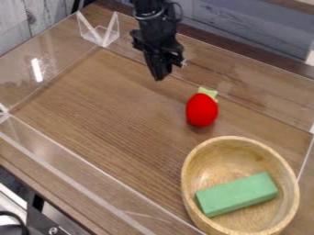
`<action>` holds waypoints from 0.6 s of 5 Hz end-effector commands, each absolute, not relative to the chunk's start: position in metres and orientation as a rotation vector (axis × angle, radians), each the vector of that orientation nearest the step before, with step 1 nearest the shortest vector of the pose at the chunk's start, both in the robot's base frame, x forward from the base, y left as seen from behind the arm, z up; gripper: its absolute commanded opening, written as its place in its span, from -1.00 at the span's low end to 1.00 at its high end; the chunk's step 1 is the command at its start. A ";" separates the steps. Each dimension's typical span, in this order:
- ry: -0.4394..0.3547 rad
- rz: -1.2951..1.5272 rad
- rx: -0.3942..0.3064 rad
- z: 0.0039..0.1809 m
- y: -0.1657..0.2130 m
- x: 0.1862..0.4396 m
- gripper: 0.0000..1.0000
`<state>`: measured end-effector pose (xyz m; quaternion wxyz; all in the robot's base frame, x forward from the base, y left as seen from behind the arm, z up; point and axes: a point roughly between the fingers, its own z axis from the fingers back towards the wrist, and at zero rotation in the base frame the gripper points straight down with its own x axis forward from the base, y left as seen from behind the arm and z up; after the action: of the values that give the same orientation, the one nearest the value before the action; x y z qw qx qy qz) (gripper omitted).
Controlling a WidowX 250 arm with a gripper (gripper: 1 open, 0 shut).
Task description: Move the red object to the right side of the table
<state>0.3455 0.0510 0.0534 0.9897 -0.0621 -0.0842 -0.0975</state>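
Red object lying free on the table, shut gripper poised up and to its left.

In the single camera view, the red object [203, 108] is seen as a small, bright red, rounded strawberry-like toy with a little green leafy tip at its upper end; it rests on the dark wood-grain table [110, 128], right of centre and just above the wooden bowl [241, 158], in which a green block [238, 195] is held. The black gripper [160, 74] is pointed steeply downward, its jaws pressed together with nothing between them, apart from the toy, near the far acrylic wall [68, 46].
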 end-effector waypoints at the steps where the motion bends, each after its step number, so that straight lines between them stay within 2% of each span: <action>1: -0.221 -0.173 -0.114 0.061 0.056 0.359 1.00; 2: -0.221 -0.125 -0.125 0.055 0.063 0.360 1.00; 3: -0.252 -0.116 -0.129 0.066 0.057 0.356 1.00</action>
<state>0.3492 0.0551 0.0406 0.9916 -0.0748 -0.0902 -0.0553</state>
